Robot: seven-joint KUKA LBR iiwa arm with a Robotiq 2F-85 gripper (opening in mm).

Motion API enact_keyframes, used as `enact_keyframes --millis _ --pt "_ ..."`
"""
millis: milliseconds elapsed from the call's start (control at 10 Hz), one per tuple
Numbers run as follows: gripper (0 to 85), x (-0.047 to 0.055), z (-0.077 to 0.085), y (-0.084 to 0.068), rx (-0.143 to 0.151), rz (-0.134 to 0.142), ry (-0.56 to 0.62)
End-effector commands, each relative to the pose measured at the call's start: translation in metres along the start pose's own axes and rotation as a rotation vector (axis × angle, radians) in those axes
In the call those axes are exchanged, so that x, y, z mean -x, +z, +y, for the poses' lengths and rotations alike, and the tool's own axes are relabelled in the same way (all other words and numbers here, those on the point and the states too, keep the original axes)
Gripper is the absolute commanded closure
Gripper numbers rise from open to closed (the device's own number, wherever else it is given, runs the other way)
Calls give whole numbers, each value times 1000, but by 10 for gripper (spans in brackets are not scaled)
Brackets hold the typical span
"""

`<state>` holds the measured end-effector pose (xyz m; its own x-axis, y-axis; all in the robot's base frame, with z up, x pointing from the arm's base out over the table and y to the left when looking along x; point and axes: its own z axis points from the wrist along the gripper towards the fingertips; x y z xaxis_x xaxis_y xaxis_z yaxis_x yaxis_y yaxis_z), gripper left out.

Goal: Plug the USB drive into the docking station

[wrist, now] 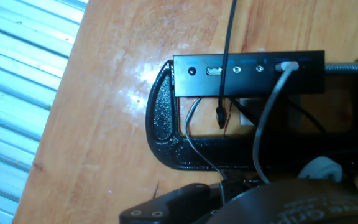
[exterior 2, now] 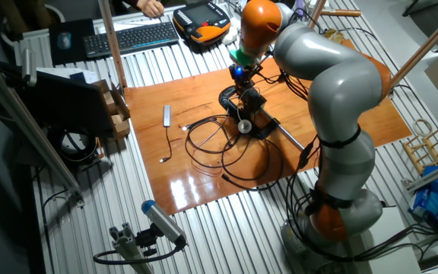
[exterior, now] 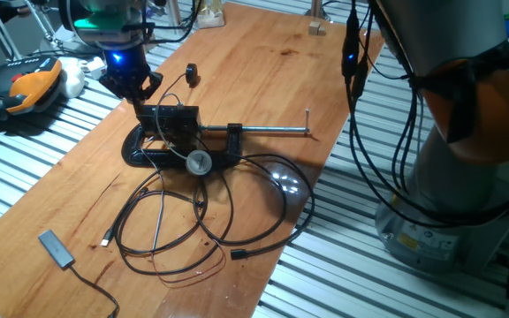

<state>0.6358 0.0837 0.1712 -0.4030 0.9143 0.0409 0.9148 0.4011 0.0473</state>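
**Port alignment is the risk, and the drive itself is out of sight**

The pincer (exterior: 133, 87) hangs just above the docking station (exterior: 173, 118), at about 10 o'clock from it in one fixed view. The station sits clamped in a black G-clamp (exterior: 162, 152) on the desk (exterior: 263, 79), the clamp's long screw (exterior: 268, 132) running off toward 3 o'clock.

In the hand view the docking station (wrist: 247, 73) shows its port face along the top, with a small open socket (wrist: 214, 70) left of centre. A thin black cable (wrist: 227, 56) hangs straight across that socket, and a grey cable (wrist: 272, 118) curves down from a plug further right.

The pincer is shut, but I cannot tell whether it holds the USB drive; no view shows the drive clearly.

My judgement of the hazards:
- The dangling black cable could be caught between drive and socket, blocking entry.
- A small sideways offset would drive the plug against the housing, not into the slot.
- Pushing hard while tilted could shift the station in the clamp.
- The loose cables (exterior: 210, 212) at 6 o'clock could snag the arm.
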Motion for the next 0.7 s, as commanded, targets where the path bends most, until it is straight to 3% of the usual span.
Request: enact_keyframes --millis 0,600 --pt "850 2 1 5 0 0 -1" --pt "850 15 1 31 0 -6 -20"
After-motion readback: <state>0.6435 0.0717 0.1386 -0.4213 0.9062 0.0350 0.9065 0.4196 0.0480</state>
